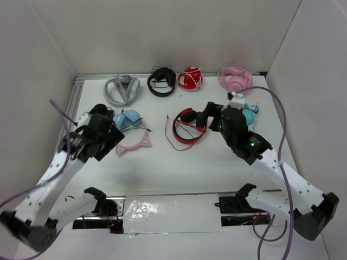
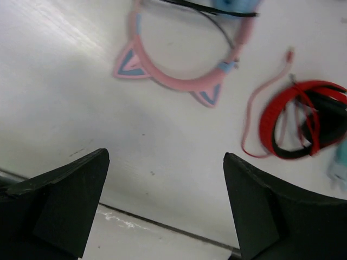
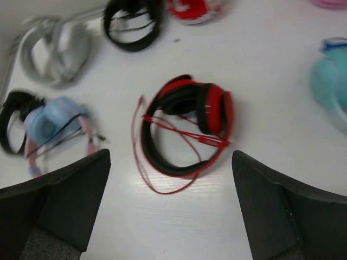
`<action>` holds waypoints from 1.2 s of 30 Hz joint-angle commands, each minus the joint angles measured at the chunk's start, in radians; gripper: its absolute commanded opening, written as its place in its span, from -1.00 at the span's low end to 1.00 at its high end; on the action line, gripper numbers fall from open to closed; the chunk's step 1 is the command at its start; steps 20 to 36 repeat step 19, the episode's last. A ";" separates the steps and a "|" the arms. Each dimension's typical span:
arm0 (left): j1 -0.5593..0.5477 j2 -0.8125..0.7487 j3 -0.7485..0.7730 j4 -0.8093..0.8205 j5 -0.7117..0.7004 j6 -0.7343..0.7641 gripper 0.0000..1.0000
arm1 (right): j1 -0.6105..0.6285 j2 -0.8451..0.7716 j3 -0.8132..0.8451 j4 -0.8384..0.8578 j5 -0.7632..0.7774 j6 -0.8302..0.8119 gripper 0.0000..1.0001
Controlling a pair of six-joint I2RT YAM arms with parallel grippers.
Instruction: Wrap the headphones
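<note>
White walls close in a white bench (image 1: 162, 168) strewn with headsets. Along the far edge lie a grey pair (image 1: 121, 90), a black pair (image 1: 162, 82), a red-and-white pair (image 1: 190, 79) and an all-pink pair (image 1: 235, 77). A teal pair (image 1: 249, 115) sits half hidden behind the right arm.

The headphones (image 1: 132, 129) lie left of centre, with the blue cups on the far side and the pink headband on the near side. A red-and-black pair (image 1: 186, 129) lies to their right, apart from them.

The left tool (image 1: 108, 142) hovers beside the headphones, released and holding nothing. The right tool (image 1: 207, 116) hangs by the red-and-black pair, likewise spread wide and bare.

The left wrist view shows the two cat ears (image 2: 130, 64) plainly. The right wrist view, blurred, shows the black cable (image 3: 65, 132) crossing a blue cup and a loose red cord (image 3: 138, 162) curling out over the bench.
</note>
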 commanded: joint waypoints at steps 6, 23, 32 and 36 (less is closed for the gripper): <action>-0.001 -0.380 -0.206 0.356 0.221 0.296 0.99 | -0.007 -0.196 0.016 -0.354 0.577 0.354 0.99; -0.076 -0.250 -0.143 0.138 0.112 0.127 0.99 | -0.004 -0.420 -0.105 -0.338 0.590 0.319 0.99; -0.076 -0.250 -0.143 0.138 0.112 0.127 0.99 | -0.004 -0.420 -0.105 -0.338 0.590 0.319 0.99; -0.076 -0.250 -0.143 0.138 0.112 0.127 0.99 | -0.004 -0.420 -0.105 -0.338 0.590 0.319 0.99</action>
